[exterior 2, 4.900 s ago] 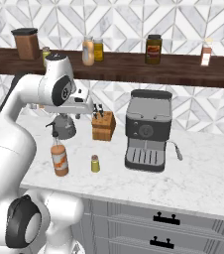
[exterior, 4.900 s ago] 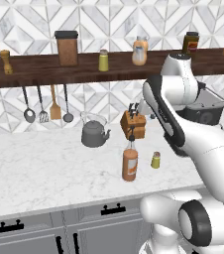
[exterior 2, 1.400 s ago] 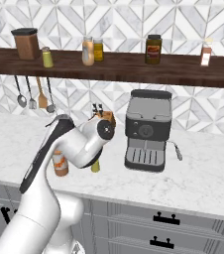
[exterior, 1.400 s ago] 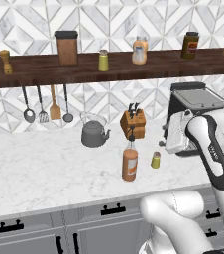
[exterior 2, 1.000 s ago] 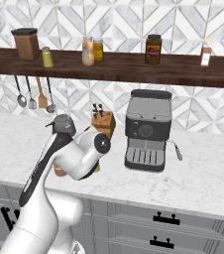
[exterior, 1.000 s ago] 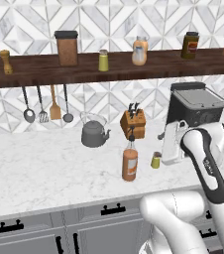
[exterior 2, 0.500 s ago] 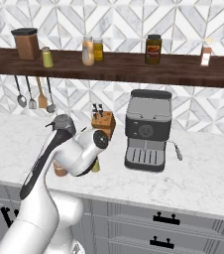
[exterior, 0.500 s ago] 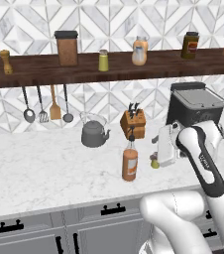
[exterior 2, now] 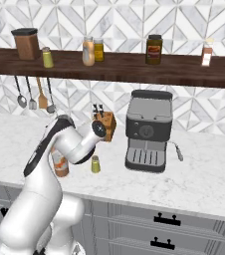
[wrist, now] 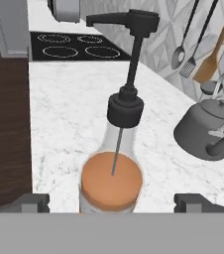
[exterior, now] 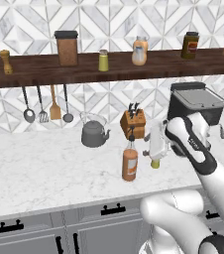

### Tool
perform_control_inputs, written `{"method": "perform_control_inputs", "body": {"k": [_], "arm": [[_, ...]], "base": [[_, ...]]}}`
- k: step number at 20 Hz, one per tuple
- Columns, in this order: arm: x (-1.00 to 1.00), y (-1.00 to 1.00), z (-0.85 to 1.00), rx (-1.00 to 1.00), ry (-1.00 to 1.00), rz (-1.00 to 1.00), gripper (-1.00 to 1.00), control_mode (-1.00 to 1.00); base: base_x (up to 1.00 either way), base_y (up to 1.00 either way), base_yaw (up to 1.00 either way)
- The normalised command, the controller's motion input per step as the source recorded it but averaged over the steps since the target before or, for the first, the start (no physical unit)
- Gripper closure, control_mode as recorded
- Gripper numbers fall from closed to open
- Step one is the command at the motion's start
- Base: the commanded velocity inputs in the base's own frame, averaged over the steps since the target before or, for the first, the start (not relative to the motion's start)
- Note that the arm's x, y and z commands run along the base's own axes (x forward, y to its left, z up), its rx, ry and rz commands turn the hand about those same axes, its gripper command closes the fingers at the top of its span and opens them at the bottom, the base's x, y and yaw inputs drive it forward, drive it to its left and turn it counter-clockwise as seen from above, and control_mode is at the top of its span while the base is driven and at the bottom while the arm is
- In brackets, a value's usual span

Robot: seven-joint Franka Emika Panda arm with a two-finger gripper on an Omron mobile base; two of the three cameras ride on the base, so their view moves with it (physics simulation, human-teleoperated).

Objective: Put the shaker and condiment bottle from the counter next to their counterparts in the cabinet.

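Condiment bottle [wrist: 112, 168] upright on counter [exterior: 44, 173], dead ahead of spread fingertips [wrist: 32, 202] of gripper [wrist: 112, 203]; nothing gripped yet.

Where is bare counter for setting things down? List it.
The counter is bare from its left end to the kettle, and along its front edge. Crowded: condiment bottle, shaker, knife block and coffee machine cluster mid-right.

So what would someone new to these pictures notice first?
Probably the white arm bent low over the counter, its open gripper pointing at the condiment bottle, not closed on it. Next, the long dark cabinet shelf lined with jars, and the grey kettle below it.
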Motion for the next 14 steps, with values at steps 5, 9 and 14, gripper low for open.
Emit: {"method": "perform_control_inputs", "body": {"k": [5,9,14], "arm": [[0.23,0.22,0.0,0.0,0.05,0.01,-1.0,-1.0],[0.19,0.29,0.0,0.0,0.08,0.0,-1.0,-1.0],[0.16,0.2,-0.06,0.0,0.08,0.0,-1.0,-1.0]], "base": [[0.0,0.0,0.0],[0.0,0.0,0.0],[0.0,0.0,0.0]]}}
